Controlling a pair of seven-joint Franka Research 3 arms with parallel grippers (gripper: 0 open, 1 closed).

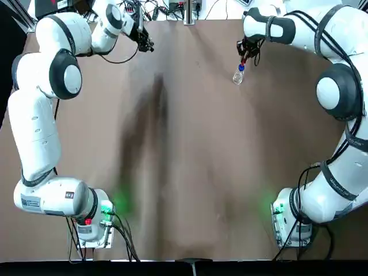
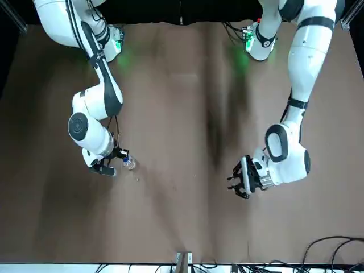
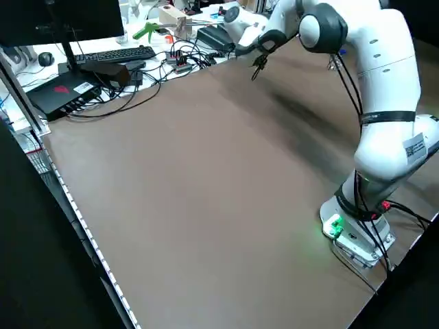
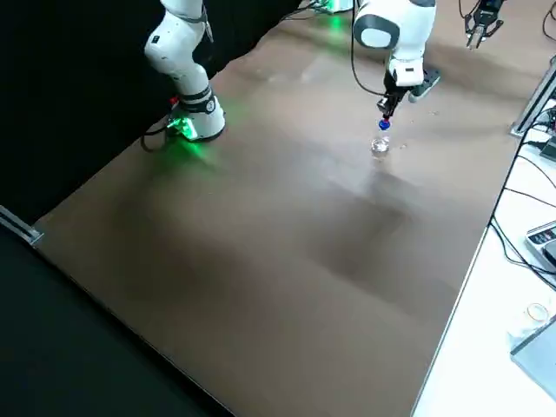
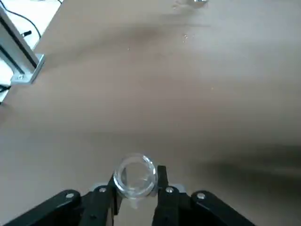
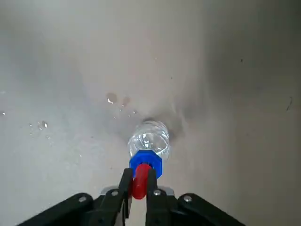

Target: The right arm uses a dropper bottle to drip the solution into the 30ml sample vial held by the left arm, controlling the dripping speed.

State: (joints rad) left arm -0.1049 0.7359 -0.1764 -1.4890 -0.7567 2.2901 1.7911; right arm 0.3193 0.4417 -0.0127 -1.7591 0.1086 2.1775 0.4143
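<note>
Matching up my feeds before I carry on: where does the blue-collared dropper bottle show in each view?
Top: upper right, at the right gripper.
Front: left of centre, beside that gripper.
Left side: not seen.
Right side: upper right of centre.
Left wrist: only a clear piece at the top edge, possibly it.
Right wrist: lower centre, red top between the jaws, blue collar.
Shared landmark, top and front: table.

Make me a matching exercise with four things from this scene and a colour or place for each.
1. Dropper bottle's collar
2. Dropper bottle's squeeze top
3. Clear vial
4. Keyboard

A. between the left gripper's fingers
B. red
C. on the white desk, below the monitor
D. blue

Pairs: 1-D, 2-B, 3-A, 4-C
</note>
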